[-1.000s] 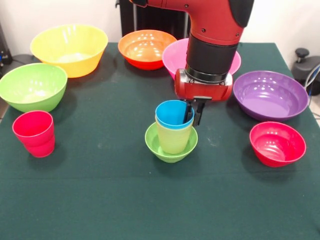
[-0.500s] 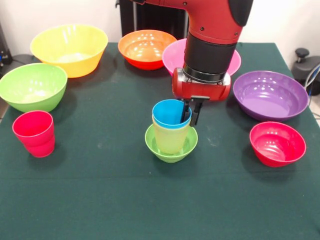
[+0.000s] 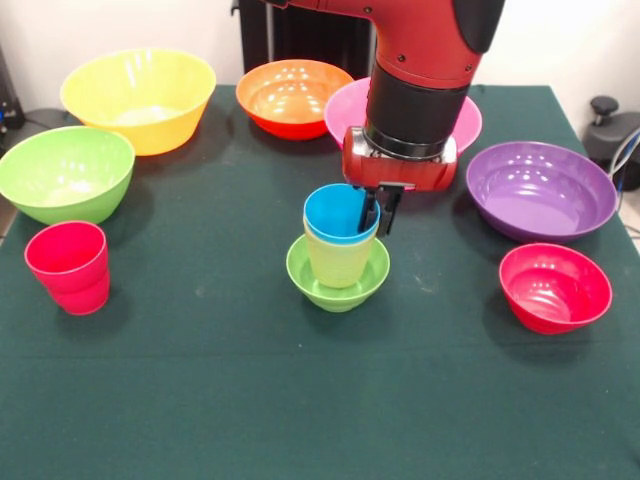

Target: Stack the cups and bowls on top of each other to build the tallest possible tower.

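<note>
The tower stood near the middle of the green table: a small lime-green bowl at the bottom, a pale yellow cup sitting in it, and a blue cup nested in the yellow one. All three had their open mouths facing up, and the pile's long axis ran upright. The gripper came down from the red and black arm at the blue cup's right rim, with one finger inside the cup and the other outside, clamped on the cup wall. The red cup stood upright by itself near the table's left edge, mouth up, well apart from the tower. The other bowls sat mouth up around the table: the large green bowl just behind the red cup, the large yellow bowl at the far left, the orange bowl beside it, the pink bowl partly hidden behind the arm, the purple bowl at the right, and the small red bowl in front of the purple one.
</note>
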